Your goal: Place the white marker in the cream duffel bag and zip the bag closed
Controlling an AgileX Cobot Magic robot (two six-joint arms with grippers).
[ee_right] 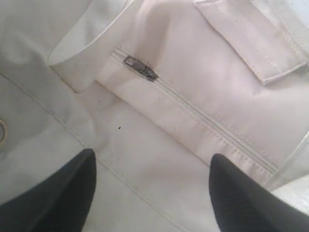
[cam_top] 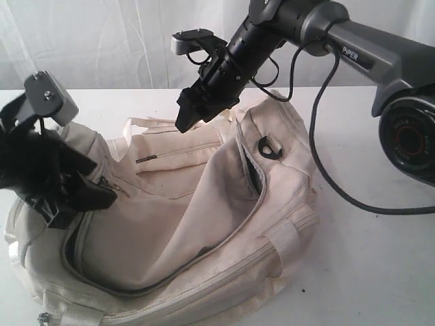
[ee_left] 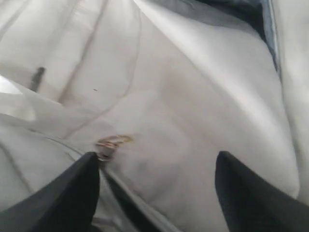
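A white table [cam_top: 367, 272] stands before a pale curtain [cam_top: 102, 41]. On it lies the large soft cream fabric duffel bag [cam_top: 204, 224], with its grey main zipper [cam_top: 136, 288] open and the mouth gaping. The left gripper [ee_left: 157, 164] is at the bag's left end with its black fingers spread wide. They hold nothing, and a small metal zipper pull [ee_left: 108, 144] lies just beside one finger. The right gripper [ee_right: 152, 164] hovers over the bag's rear side, also wide and empty, above a pocket zipper pull [ee_right: 140, 67]. The slim white marker shows in no view, so where it lies cannot be told.
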